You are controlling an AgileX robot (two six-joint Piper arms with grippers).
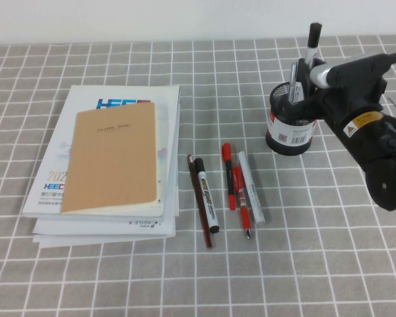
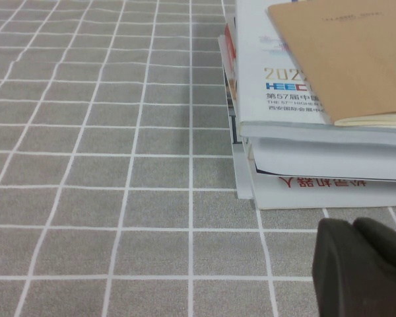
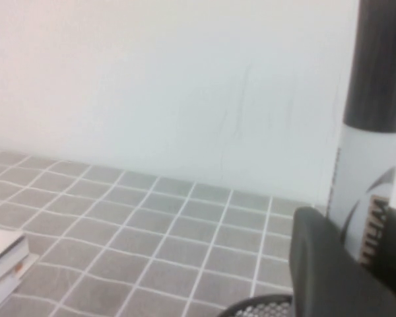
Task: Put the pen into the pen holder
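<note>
My right gripper (image 1: 308, 71) is shut on the pen (image 1: 311, 45), a marker with a black cap and a white-grey printed barrel. It holds the pen nearly upright, cap up, over the pen holder (image 1: 291, 125), a black mesh cup with a barcode sticker at the right back. The pen's lower end dips into the cup's mouth. In the right wrist view the pen (image 3: 371, 165) stands between the dark fingers (image 3: 327, 264), with the cup's rim (image 3: 264, 308) just below. My left gripper (image 2: 363, 264) is shut and empty, low over the cloth beside the book stack, and is out of the high view.
A stack of books (image 1: 105, 165) with a tan notebook on top lies at the left; it also shows in the left wrist view (image 2: 317, 99). Between the stack and the cup lie a brown pencil (image 1: 199, 201), an olive-labelled marker (image 1: 206, 195), red pens (image 1: 230, 175) and a white pen (image 1: 251, 188).
</note>
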